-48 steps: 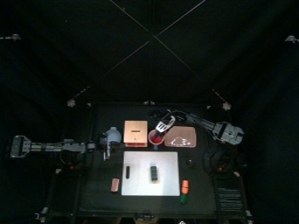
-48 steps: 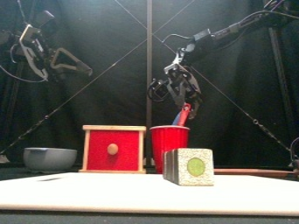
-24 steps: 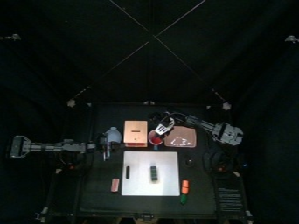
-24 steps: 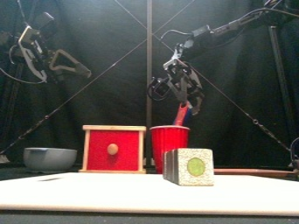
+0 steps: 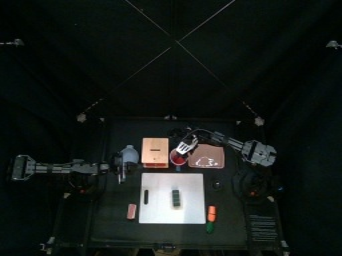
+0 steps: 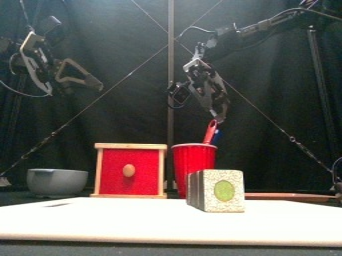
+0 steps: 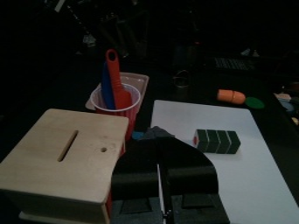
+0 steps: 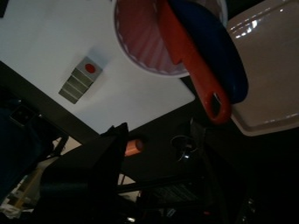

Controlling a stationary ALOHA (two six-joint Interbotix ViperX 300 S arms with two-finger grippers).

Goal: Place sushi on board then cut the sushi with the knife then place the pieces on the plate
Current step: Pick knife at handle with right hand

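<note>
r gripper (image 6: 202, 98) hangs high over the red cup (image 6: 194, 160), at the back of the table in the middle. jaws spread, nothing pinched btwn them. in the r wrist view the handle end of the red knife (image 6: 211, 130) sits close by one jaw, but contact can't be told. red knife leans out of the cup, tilted to the right, its top just under the jaws in the front view. blue knife (image 8: 218, 45) lies alongside it in the same cup.

sushi roll (image 6: 218, 190) is on the white board (image 5: 195, 184), abt the middle, toward the front. blocks all together, one end w/ a green centre facing the front. nothing touches it.

pink tray (image 5: 211, 157) lies right of the cup, behind the board's right back corner; no pieces on it. wooden box (image 6: 131, 170) w/ red drawer front stands just left of the cup, nearly touching. blue-grey bowl (image 6: 58, 180) further left, apart from the box.

l gripper (image 7: 159, 142) is up at the left side, near the box's left edge; jaws pressed together, holding nothing.

small reddish toy food (image 5: 131, 210) left of the board; orange and green toy pieces (image 5: 213, 213) right of it, near the front.
</note>
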